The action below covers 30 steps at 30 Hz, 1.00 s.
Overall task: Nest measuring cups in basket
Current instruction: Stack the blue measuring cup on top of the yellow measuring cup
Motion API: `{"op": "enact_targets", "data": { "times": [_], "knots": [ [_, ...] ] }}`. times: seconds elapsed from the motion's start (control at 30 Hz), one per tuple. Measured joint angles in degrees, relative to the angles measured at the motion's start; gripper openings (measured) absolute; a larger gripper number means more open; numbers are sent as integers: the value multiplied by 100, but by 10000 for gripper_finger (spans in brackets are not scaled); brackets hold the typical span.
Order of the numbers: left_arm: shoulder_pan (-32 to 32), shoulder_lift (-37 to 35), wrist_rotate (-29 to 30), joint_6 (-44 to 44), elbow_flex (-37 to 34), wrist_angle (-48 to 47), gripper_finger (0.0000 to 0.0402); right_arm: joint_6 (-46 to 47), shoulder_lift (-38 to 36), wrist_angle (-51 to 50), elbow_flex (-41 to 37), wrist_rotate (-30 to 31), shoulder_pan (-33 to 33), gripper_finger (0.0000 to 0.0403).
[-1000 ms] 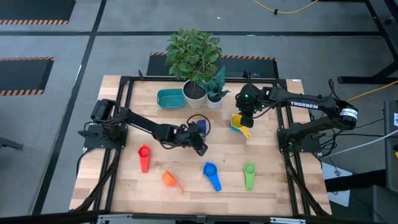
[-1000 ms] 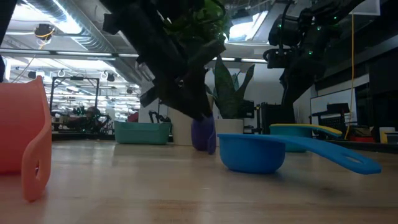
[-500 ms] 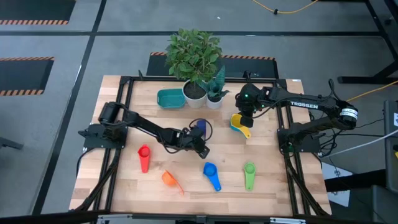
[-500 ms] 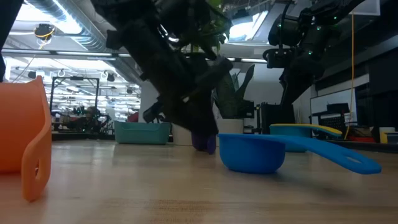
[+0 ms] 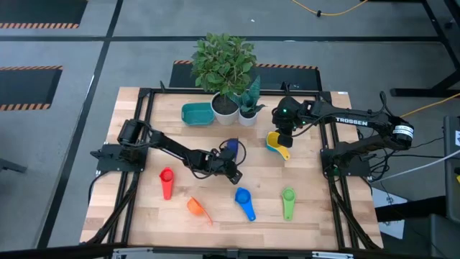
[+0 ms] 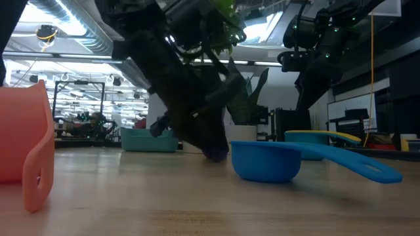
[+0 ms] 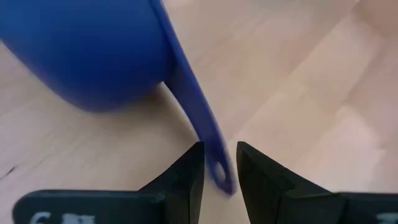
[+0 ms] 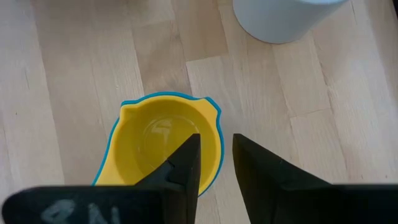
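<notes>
The dark blue cup (image 5: 230,147) sits mid-table. My left gripper (image 5: 228,164) is low just on its near side, part open around its handle. Above the nested pair of the yellow cup (image 8: 155,140) in the light blue cup (image 8: 112,158), near the white pots, my right gripper (image 5: 285,122) hangs narrowly open and touches nothing. Red (image 5: 167,181), orange (image 5: 195,207), blue (image 5: 244,201) and green (image 5: 288,201) cups lie along the table's near part. The teal basket (image 5: 197,114) stands at the far edge with no cup in it. My left gripper has the dark blue cup's flat handle (image 7: 208,149), near its free end, between its two part-open fingers, not yet pinched, one beside each long edge. The fingers come slanting down from the near side, along the handle. The bowl (image 7: 93,56) rests on the table.
Two white plant pots (image 5: 225,106) (image 5: 249,115) stand between the basket and my right gripper. A black cable loops around the dark blue cup. In the low view the orange cup (image 6: 26,157) and blue cup (image 6: 269,160) lie near the camera. Bare wood lies between the cups.
My left arm has stretched and sunk lower toward the table. In the low view it now covers most of the dark blue cup, which has stayed about where it was. My right arm has kept still.
</notes>
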<state>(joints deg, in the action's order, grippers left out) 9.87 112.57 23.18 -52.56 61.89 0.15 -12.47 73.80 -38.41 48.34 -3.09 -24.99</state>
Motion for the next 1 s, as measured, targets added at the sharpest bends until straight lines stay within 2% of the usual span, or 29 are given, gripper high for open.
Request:
{"op": "enact_targets", "data": {
  "times": [0.37, 0.63, 0.8, 0.9, 1.0],
  "knots": [
    [12, 148, 99, 42, 9, 96, 82, 15, 2, 37, 0, 0, -2, 98],
    [82, 153, 236, 64, 7, 50, 11, 15, 2, 39, 0, -2, 0, 98],
    [210, 158, 418, 93, 5, 56, 9, 44, 2, 39, 0, -5, 0, 98],
    [316, 158, 638, 346, 4, 166, 5, 271, 2, 78, 0, -285, 11, 98],
    [420, 158, 896, 558, 4, 455, 5, 438, 2, 316, 0, -942, 11, 98]
  ]
}}
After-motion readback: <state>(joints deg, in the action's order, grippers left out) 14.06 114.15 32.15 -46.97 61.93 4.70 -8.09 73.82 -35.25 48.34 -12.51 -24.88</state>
